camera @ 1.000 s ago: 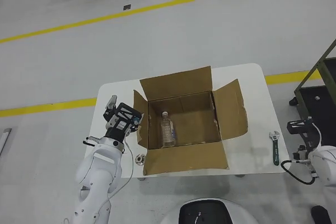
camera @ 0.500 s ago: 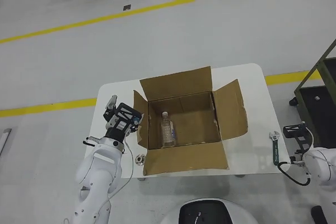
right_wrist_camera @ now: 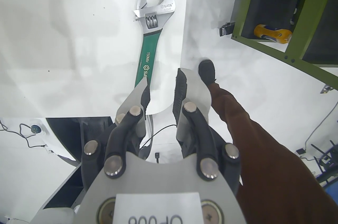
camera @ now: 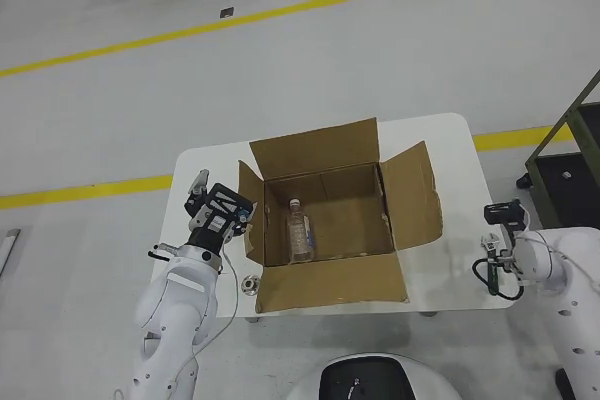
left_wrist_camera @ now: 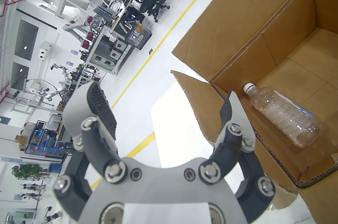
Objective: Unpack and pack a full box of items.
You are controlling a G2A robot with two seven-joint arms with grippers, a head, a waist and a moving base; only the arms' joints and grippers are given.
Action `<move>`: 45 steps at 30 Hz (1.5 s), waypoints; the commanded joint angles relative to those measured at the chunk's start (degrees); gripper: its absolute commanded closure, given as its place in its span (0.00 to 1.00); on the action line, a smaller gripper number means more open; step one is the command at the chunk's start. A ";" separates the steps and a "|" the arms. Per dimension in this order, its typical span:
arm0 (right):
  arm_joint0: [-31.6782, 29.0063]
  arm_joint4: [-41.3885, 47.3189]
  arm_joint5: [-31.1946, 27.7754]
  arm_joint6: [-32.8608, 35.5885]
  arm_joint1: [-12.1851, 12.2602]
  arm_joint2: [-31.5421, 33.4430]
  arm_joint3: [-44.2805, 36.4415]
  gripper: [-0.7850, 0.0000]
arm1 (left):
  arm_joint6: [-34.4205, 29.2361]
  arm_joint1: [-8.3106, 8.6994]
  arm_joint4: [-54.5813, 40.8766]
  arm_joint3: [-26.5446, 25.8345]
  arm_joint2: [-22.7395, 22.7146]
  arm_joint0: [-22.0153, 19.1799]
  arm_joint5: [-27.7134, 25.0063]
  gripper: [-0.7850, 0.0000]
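Right gripper (right_wrist_camera: 161, 79) over the wrench (right_wrist_camera: 150, 50) handle, fingers a narrow gap apart
Seen from above, the wrench lies on the table (camera: 445, 150) at 3 o'clock from the box (camera: 330, 280), long axis 12 to 6, head at 12; the right arm is nearer. The handle sits under one fingertip (right_wrist_camera: 140, 93), not centred; a sideways shift seems needed. Left gripper (left_wrist_camera: 163, 101), spread wide, hangs at the box's 9 o'clock

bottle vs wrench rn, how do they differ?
The bottle lies inside the open box; the wrench lies on the table near its edge. The bottle is clear plastic with a white cap; the wrench is metal with a green handle. Both lie flat.
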 commanded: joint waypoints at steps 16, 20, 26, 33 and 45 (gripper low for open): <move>3.77 5.45 0.13 0.00 1.61 -3.08 6.66 0.58 | 0.00 0.00 0.00 0.00 0.00 0.00 0.00 0.00; 3.68 6.16 0.63 0.00 2.10 -3.64 7.28 0.58 | 0.00 0.00 0.00 0.00 0.00 0.00 0.00 0.00; 3.92 6.75 1.77 0.00 2.74 -4.75 8.20 0.59 | 0.00 0.00 0.00 0.00 0.00 0.00 0.00 0.00; 3.81 9.07 3.17 0.00 3.43 -4.57 7.79 0.58 | 0.00 0.00 0.00 0.00 0.00 0.00 0.00 0.00; 1.90 9.39 4.11 0.00 4.53 -4.01 4.17 0.58 | 0.00 0.00 0.00 0.00 0.00 0.00 0.00 0.00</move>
